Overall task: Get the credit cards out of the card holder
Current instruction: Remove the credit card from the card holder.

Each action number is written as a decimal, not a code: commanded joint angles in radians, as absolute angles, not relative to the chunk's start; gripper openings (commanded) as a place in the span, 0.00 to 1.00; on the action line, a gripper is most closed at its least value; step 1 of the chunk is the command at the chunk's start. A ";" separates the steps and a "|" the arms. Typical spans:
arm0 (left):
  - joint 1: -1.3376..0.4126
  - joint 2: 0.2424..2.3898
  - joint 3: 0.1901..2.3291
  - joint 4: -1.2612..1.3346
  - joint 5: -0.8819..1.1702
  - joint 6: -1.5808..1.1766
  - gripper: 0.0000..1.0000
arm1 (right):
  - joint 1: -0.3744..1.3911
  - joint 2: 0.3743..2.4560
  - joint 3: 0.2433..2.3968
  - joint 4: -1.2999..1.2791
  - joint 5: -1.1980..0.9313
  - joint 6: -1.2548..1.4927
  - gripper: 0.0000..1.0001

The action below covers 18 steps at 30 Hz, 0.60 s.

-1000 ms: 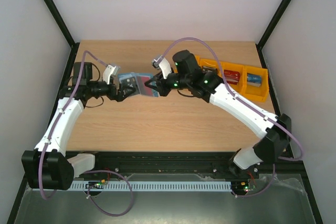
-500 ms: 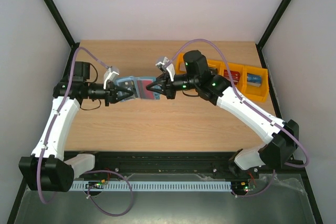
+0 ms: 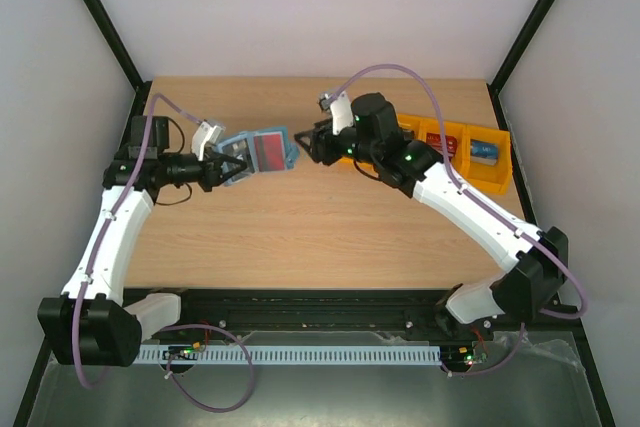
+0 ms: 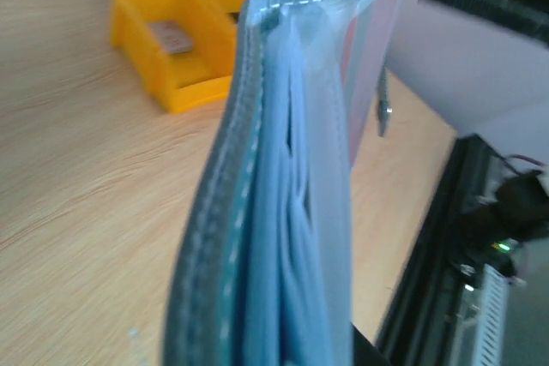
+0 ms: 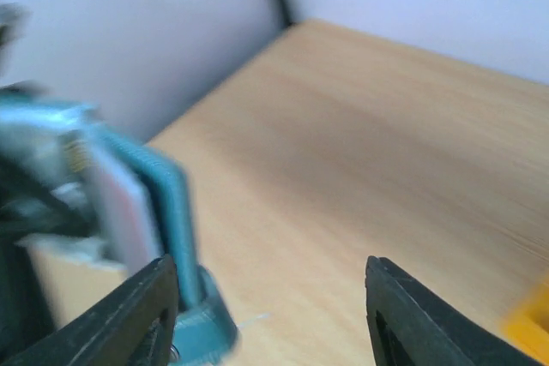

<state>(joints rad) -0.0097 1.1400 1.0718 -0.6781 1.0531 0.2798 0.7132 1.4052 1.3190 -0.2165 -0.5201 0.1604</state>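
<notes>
Our left tool (image 3: 228,169) is clamped shut on the near-left corner of the card holder (image 3: 240,147), and we see the holder lifted off the desk (image 3: 300,237) at the left rear of the workspace. From above it lies open, with a red card (image 3: 268,152) showing in its middle. The left wrist camera looks along its edge (the picture is blurred): a teal outer cover (image 4: 214,212) and pale blue pockets (image 4: 292,212) stacked beside it.

Just to the right of the holder is our right tool (image 3: 305,144), its jaws standing apart with nothing between them. In its own camera the two dark fingers (image 5: 141,319) frame bare wood, and the holder (image 5: 176,203) sits right against the left one; we cannot tell whether they touch.

Farther right, along the back right of the desk, stands a row of orange bins (image 3: 450,147). One bin holds a red card (image 3: 443,145) and the next a blue card (image 3: 483,152). The left wrist view also catches a bin (image 4: 171,57) with something small and flat inside.
</notes>
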 commanded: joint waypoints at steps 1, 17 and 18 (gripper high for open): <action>-0.007 1.127 1.041 -0.525 0.737 0.112 0.02 | 0.707 1.472 1.447 -0.419 0.181 0.272 0.56; -0.044 1.131 1.050 -0.571 0.836 0.195 0.02 | 0.872 1.496 1.247 0.207 -0.742 0.313 0.32; -0.044 1.129 1.054 -0.585 0.872 0.208 0.02 | 0.872 1.508 1.254 0.207 -0.740 0.318 0.30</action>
